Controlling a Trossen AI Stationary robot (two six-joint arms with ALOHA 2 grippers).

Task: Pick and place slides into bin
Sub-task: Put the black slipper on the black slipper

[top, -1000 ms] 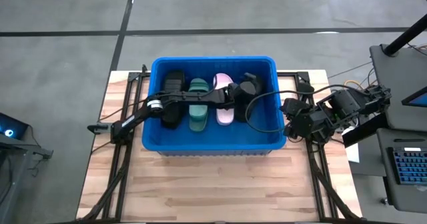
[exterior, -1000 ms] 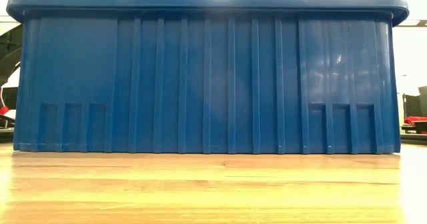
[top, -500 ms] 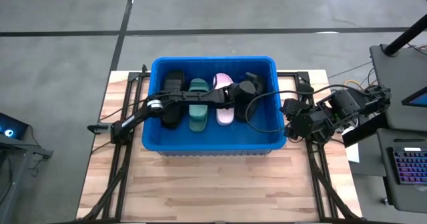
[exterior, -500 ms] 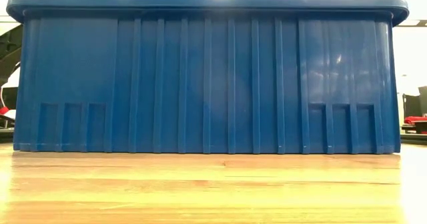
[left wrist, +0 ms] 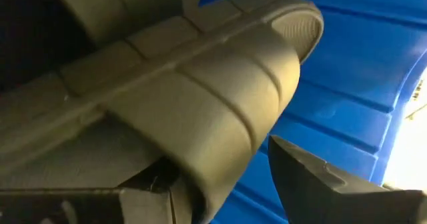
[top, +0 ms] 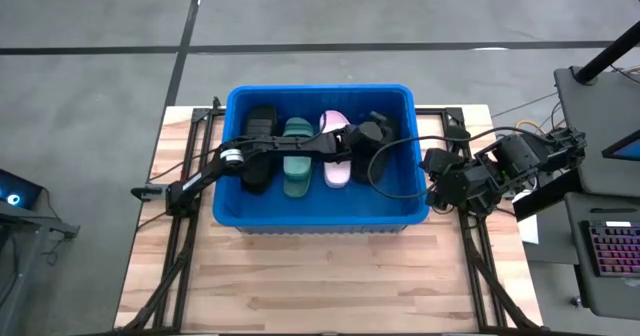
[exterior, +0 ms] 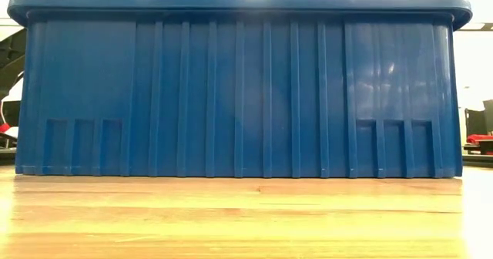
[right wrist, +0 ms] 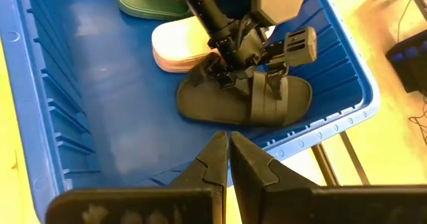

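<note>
Left gripper (top: 372, 136) is part open at a black slide (right wrist: 247, 101), low at the right end of the bin (top: 238, 101), beside the pink slide (top: 337, 161). Right gripper (right wrist: 223, 159), fingers together, waits right of the bin. Risk: an early release could leave the slide leaning on the pink one.

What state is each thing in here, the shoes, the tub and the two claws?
Bin: upright on the table, holding four slides.
Black slide: flat in the bin, left gripper on its strap.
Pink slide: lying in the bin.
Green slide: lying in the bin.
Right gripper: shut, empty, outside the bin.
</note>
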